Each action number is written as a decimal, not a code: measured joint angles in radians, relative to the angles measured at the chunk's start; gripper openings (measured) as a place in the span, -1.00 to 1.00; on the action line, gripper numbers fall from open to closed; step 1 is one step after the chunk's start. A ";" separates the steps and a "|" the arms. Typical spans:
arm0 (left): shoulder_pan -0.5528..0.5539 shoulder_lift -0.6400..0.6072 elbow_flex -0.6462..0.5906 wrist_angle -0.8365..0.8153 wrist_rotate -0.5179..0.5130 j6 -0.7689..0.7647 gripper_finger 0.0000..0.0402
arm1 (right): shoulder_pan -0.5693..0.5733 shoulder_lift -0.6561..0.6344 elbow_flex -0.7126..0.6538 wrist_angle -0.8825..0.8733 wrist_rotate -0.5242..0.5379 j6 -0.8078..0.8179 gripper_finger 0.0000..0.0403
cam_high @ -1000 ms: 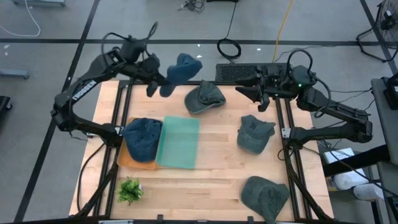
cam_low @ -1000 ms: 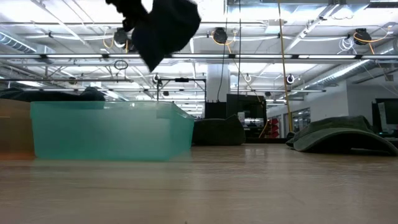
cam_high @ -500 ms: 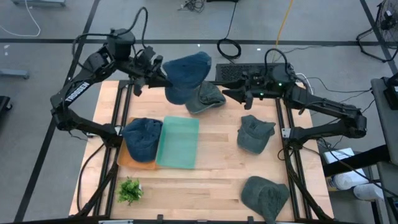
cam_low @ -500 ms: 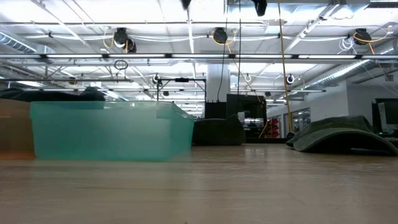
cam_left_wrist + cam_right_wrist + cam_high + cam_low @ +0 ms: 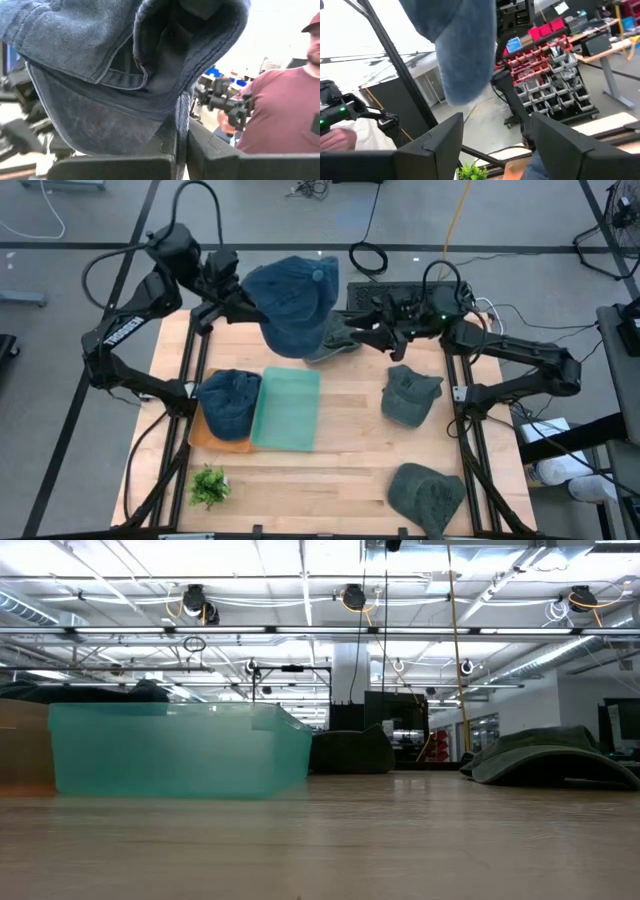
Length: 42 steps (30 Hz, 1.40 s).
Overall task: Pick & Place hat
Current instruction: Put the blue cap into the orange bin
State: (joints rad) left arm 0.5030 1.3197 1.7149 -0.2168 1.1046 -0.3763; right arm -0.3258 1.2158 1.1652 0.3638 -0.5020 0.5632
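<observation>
A blue denim hat is raised high above the table's far edge, shut in my left gripper. In the left wrist view the hat fills the upper left and middle of the frame, its hollow inside facing the camera, above the left gripper. My right gripper is open and in the air to the right of the hat. Its wrist view shows the right gripper with the blue hat ahead of it, untouched. Both grippers are above the low view. My left gripper pinches the blue hat by a narrow strip of its rim edge between the two shut fingers. The fingers come roughly level from the table's left side. The hat is lifted clear of the table and extends out beyond the fingertips, its crown opened out.
A second blue hat lies in an orange tray beside a teal bin. Three green hats lie on the table: at the far middle, at the right and near the right corner. A small plant stands near-left. A person is off the table's near right side.
My left gripper has risen and carried the blue hat up out of the low view; the hat has turned and opened out. My right gripper has moved toward the table's left, closer to the blue hat.
</observation>
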 joint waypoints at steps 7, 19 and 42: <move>-0.069 0.024 0.000 0.152 -0.003 -0.032 -0.95 | 0.051 0.043 0.000 0.165 -0.047 0.003 0.11; -0.149 0.118 0.000 0.252 -0.031 -0.052 -0.95 | 0.133 0.062 0.000 0.325 -0.130 0.064 0.11; -0.166 0.146 0.000 0.246 -0.060 -0.116 -0.91 | 0.266 0.062 -0.001 0.454 -0.050 0.019 -0.98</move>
State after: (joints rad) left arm 0.3370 1.4662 1.7147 0.0296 1.0451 -0.4923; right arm -0.0600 1.2781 1.1641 0.8178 -0.5523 0.5825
